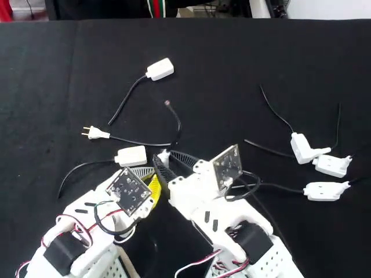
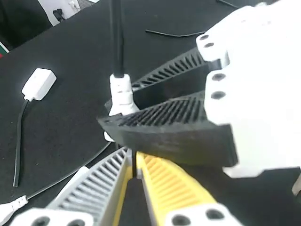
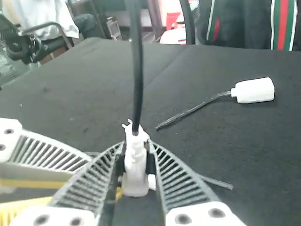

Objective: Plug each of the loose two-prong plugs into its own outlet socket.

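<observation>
**One plug in the right hand, two sockets open**

High view: on the black cloth surface [image 1: 232, 69], the right hand [image 1: 166, 161], with black ribbed fingers, is clamped on a small white two-prong plug on a black cable [image 1: 163, 154]. Just beside this held plug, on the left arm's side, lies a white rectangular socket block [image 1: 132, 156]. The left hand [image 1: 152, 176], one finger grey and one yellow, sits close to the held plug. A second loose white plug [image 1: 95, 134] lies past the block, farther from the held plug. Another white socket block [image 1: 160, 69] lies well apart from it, toward the far edge. Far off on the right arm's side is a cluster of three white pieces [image 1: 322, 168]. They look like plugs already seated, though they are too small to be sure.

Left wrist view: the left hand's grey and yellow fingertips [image 2: 150, 172] are drawn together. A thin dark line runs between them, and I cannot tell what it is. The right hand's black fingers [image 2: 174, 127] cross just in front. The held plug stands upright there, with its cable rising from it.

Right wrist view: the black fingers press on both sides of the held plug. A white socket block lies well beyond it.

As I judge it, about half the work is done. The held plug and the loose one each need a socket, and two blocks lie open.
</observation>
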Available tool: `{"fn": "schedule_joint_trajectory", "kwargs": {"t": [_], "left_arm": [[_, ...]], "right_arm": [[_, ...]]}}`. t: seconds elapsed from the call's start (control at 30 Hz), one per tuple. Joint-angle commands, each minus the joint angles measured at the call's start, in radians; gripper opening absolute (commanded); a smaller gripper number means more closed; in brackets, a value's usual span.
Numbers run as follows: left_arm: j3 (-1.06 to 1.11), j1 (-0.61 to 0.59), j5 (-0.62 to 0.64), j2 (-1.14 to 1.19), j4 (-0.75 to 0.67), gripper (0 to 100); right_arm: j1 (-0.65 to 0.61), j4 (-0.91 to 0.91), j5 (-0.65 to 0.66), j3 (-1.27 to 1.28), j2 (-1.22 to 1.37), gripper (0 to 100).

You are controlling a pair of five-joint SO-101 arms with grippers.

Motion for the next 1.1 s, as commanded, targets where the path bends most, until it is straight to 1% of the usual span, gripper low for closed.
{"fn": "schedule_joint_trajectory", "kwargs": {"t": [0.0, 0.13, 0.3, 0.5, 0.6, 0.63, 0.77, 0.87, 0.93, 1.07], "left_arm": [[0.044, -0.045, -0.060, -0.008, -0.110, 3], [0.151, -0.061, -0.092, -0.008, -0.212, 3], [0.186, -0.071, -0.087, -0.008, -0.218, 3], [0.234, -0.113, -0.084, -0.008, -0.270, 3], [0.217, -0.113, -0.084, -0.008, -0.250, 3], [0.199, -0.111, -0.084, -0.008, -0.232, 3], [0.090, -0.119, -0.087, -0.008, -0.094, 3], [-0.004, -0.217, -0.092, -0.008, 0.012, 3], [-0.062, -0.348, -0.104, -0.008, 0.078, 3], [-0.113, -0.671, -0.218, -0.008, 0.187, 3]], "right_arm": [[-0.017, 0.008, -0.008, -0.021, -0.102, 1.1], [-0.048, 0.029, -0.008, -0.041, -0.102, 1.1], [-0.044, 0.072, -0.008, -0.102, -0.102, 1.1], [-0.044, 0.077, 0.000, -0.113, -0.101, 1.1], [-0.043, 0.075, 0.006, -0.113, -0.099, 1.1], [-0.043, 0.075, 0.028, -0.110, -0.099, 1.1], [-0.041, 0.061, 0.074, -0.104, -0.079, 1.1], [-0.008, 0.005, 0.107, -0.104, 0.013, 1.1], [0.041, -0.068, 0.107, -0.107, 0.120, 1.1], [0.078, -0.215, 0.106, -0.143, 0.389, 1.1]]}}
